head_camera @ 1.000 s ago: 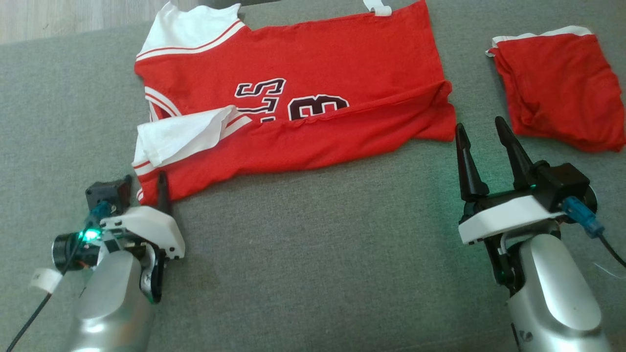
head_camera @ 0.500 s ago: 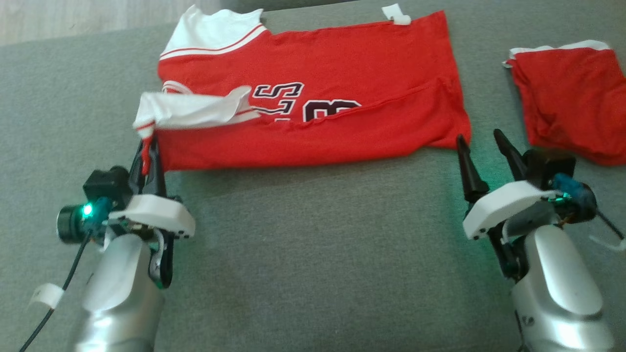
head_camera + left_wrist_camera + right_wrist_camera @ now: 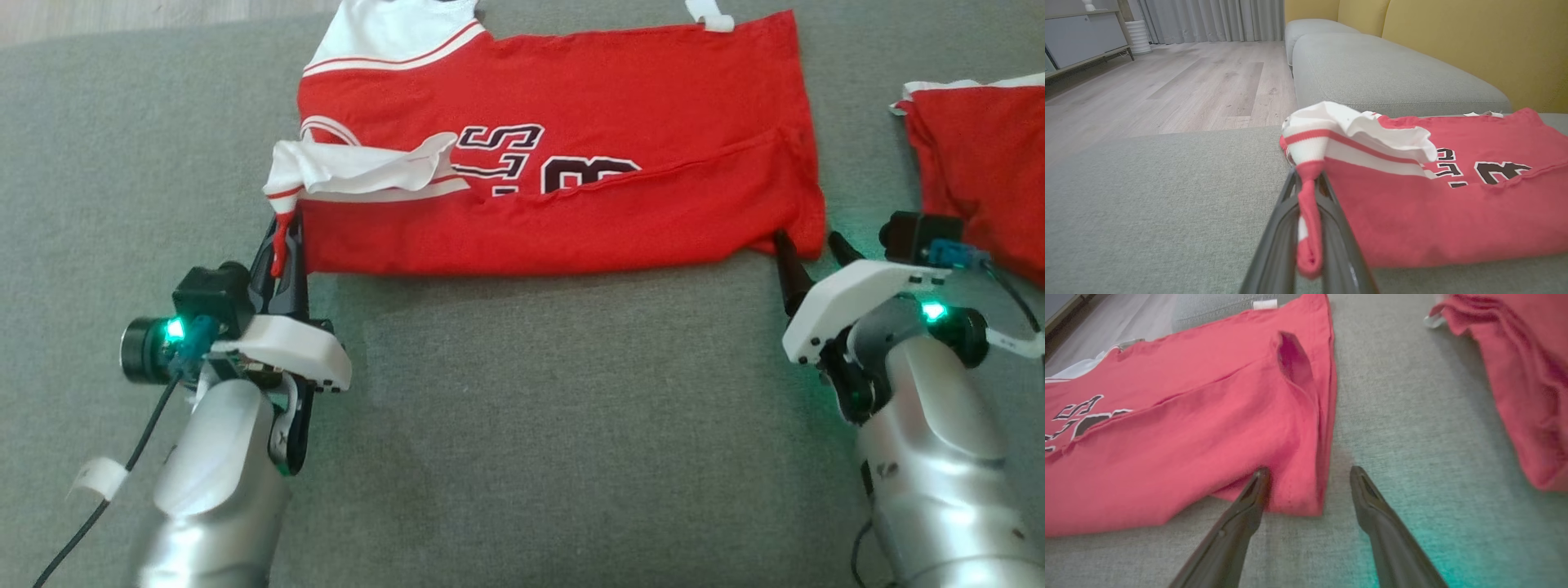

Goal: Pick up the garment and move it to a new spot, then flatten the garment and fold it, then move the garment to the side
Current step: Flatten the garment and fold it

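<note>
1. A grey sofa cushion [image 3: 522, 425] carries everything; the left wrist view shows a yellow backrest [image 3: 1453, 49] behind it and a wooden floor [image 3: 1167, 90] beside it.
2. The garment, a red jersey [image 3: 612, 98] with dark lettering, lies across the far half of the cushion. Its near long edge is folded over the print.
3. A second red garment [image 3: 988, 155] lies crumpled at the robot's right, apart from the jersey.
4. The right gripper [image 3: 808, 239] sits at the jersey's near right corner with its fingers spread. One tip is at the edge of the cloth and the other over bare cushion, with nothing held.
5. The left gripper [image 3: 282, 237] is at the jersey's near left corner. Its fingers are pressed together, pinching a strip of red and white sleeve trim.
6. The white sleeve [image 3: 359, 167] is bunched and raised just above that grip.
7. A small white tag [image 3: 709, 15] sticks out from the jersey's far edge.
</note>
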